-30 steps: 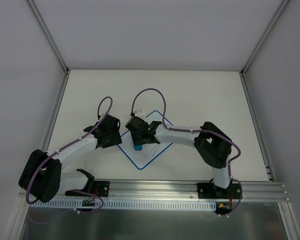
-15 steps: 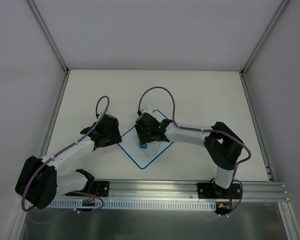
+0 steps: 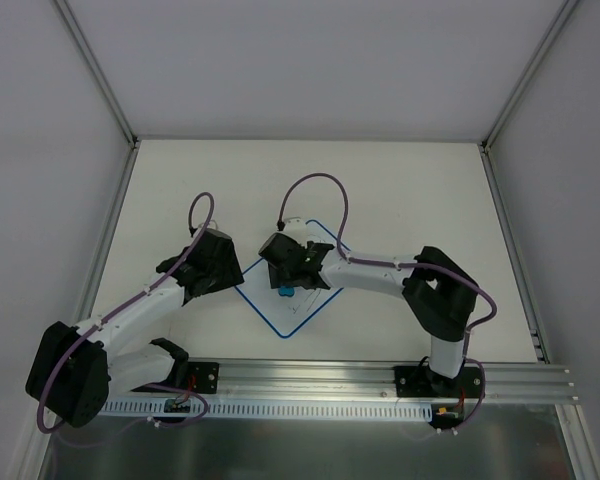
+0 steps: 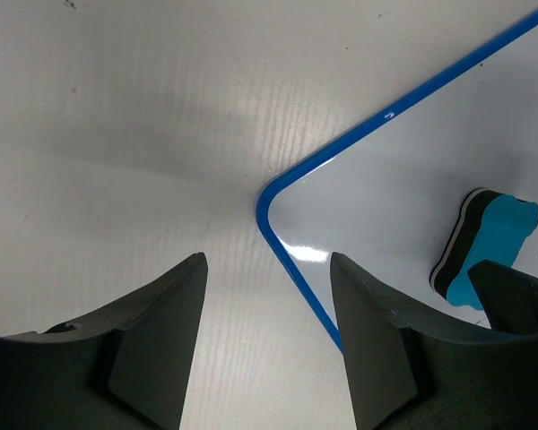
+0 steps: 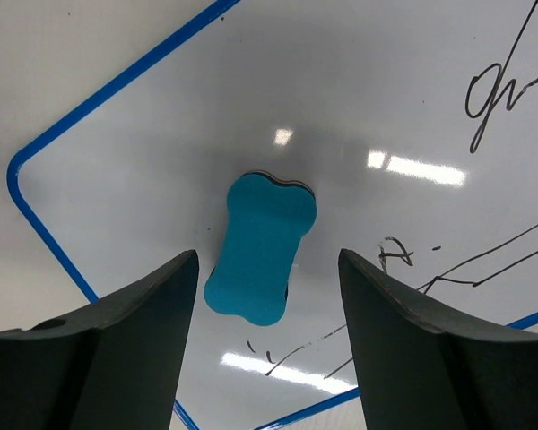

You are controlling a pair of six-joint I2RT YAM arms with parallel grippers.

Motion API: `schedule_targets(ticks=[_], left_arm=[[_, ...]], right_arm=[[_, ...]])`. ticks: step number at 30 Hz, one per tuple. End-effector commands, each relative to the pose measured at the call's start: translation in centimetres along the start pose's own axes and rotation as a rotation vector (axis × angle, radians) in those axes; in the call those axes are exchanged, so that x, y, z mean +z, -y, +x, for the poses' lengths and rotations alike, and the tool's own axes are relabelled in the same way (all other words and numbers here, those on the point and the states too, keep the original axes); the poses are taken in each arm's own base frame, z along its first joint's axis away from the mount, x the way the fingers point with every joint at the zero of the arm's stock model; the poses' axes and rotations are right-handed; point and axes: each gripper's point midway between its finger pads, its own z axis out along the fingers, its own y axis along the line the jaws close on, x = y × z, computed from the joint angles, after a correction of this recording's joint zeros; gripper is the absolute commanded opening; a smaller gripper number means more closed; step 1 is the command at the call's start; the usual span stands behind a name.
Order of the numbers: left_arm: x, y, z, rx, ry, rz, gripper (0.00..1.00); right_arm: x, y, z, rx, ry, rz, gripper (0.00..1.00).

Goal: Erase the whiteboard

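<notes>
The whiteboard [image 3: 292, 316] lies turned like a diamond on the table, blue-edged, with dark scribbles [image 5: 498, 90] on it. A blue bone-shaped eraser [image 5: 260, 246] with a black underside lies flat on the board [image 5: 359, 98]. My right gripper [image 5: 269, 269] hovers over the eraser [image 3: 283, 292], open, its fingers apart from the eraser on both sides. My left gripper [image 4: 267, 296] is open and empty over the table at the board's rounded left corner [image 4: 264, 193]. The eraser [image 4: 489, 246] shows at the right of that view.
The white table [image 3: 400, 190] is walled in by grey panels with metal posts. A metal rail [image 3: 330, 375] carrying both arm bases runs along the near edge. Purple cables loop above both wrists.
The right gripper's jaws stand wider than before, and its wrist has shifted slightly right over the eraser. The left gripper has risen a little.
</notes>
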Motion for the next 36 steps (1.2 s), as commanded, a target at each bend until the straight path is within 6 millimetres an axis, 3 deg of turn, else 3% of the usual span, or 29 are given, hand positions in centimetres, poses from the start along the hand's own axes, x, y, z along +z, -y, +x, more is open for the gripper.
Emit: schedule_targets(ticks=[1,10,17,20,21,24,30,36], left_arm=[[0.1,-0.4,-0.1,-0.008,0.013,-0.008,0.58],[0.3,-0.4,0.1,-0.006,0.002,-0.012,0.58],[0.5,-0.4,0.2,-0.005,-0.009,-0.015,0.58],[0.6,-0.2,0.3,-0.007,-0.019,-0.013,0.58],[0.6,-0.1,0.4,-0.009,-0.024,-0.010,0.58],[0.9,0.0,0.6,-0.010,-0.040,-0.014,0.59],[1.9,0.5,0.8,-0.015,-0.076,-0.026,0.71],[3.3,0.2,1.4,-0.018,-0.109,-0.068,0.82]], right_arm=[[0.1,-0.2,-1.7,0.052,0.057,0.045,0.67],[1.5,-0.7,-0.9,0.053,0.025,0.052,0.63],[1.8,-0.7,-0.5,0.052,0.013,0.055,0.54],[1.8,-0.5,-0.6,0.051,0.019,0.059,0.48],[1.6,-0.5,-0.7,0.047,0.022,0.058,0.39],[1.1,-0.4,-0.9,0.032,0.028,0.050,0.27],[0.0,-0.8,-1.3,-0.065,0.028,0.006,0.06],[0.2,-3.6,-1.1,-0.133,-0.002,-0.105,0.01]])
